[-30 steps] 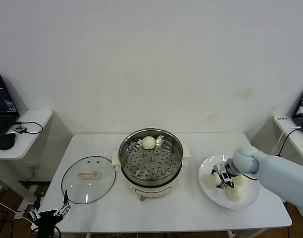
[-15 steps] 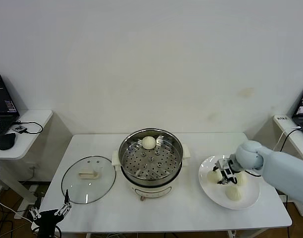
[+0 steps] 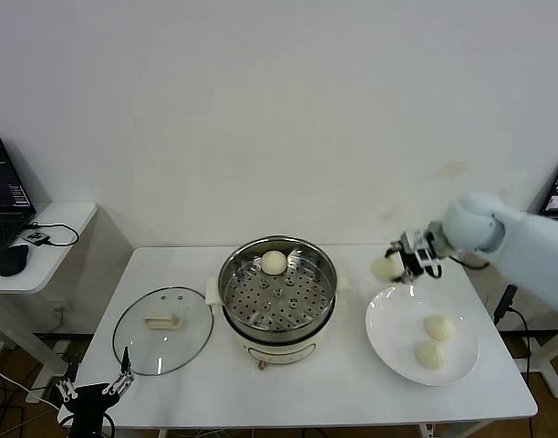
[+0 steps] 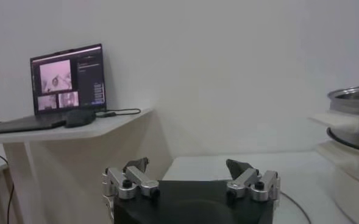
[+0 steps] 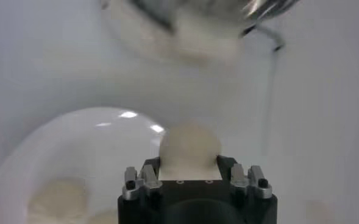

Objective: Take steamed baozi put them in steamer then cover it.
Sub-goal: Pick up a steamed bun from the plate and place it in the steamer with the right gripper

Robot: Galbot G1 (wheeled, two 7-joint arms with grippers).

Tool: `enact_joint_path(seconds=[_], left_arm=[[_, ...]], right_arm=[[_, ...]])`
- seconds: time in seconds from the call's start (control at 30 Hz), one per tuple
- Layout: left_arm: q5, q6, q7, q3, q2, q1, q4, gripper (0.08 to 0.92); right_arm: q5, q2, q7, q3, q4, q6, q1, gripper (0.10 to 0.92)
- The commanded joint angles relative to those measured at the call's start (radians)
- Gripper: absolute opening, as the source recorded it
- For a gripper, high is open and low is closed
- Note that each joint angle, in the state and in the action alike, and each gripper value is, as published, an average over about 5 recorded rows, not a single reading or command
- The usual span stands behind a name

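Baozi, a smooth cream-white bun (image 3: pixel 387 266), had left the flat white plate (image 3: pixel 388 336), pinched in the right gripper (image 3: pixel 399 265); left gripper (image 3: pixel 95 392) idled spread.

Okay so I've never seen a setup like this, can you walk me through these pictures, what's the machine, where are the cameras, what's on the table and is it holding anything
This is a two-armed robot with a gripper on each arm. The wide picture comes from a camera on its head, looking down at a white table. The other two come from cameras on its wrists.

On the table stand a steel steamer with one steamed baozi already inside, its glass cover lying flat beside it on the robot's left, and a white plate holding two more buns.

The right gripper is shut on a fourth bun, held in the air between plate and steamer; its wrist camera shows that bun between the fingers, above the plate. The left gripper hangs open, low by the table's front corner, holding nothing.
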Motion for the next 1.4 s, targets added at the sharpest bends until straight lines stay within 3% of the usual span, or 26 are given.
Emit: enact_joint_path(seconds=[0.03, 0.53, 1.4], left_arm=[[0.000, 0.004, -0.001, 0.000, -0.002, -0.004, 0.002, 0.823], [0.001, 0.006, 0.001, -0.022, -0.012, -0.006, 0.005, 0.823], [0.000, 0.001, -0.001, -0.028, -0.020, -0.015, 0.008, 0.823]], right_arm=[[0.240, 0.236, 0.064, -0.150, 0.008, -0.081, 0.265, 0.602], [0.309, 0.576, 0.149, -0.168, -0.100, -0.249, 0.066, 0.602], [0.212, 0.702, 0.218, -0.175, -0.255, -0.295, -0.096, 0.602]])
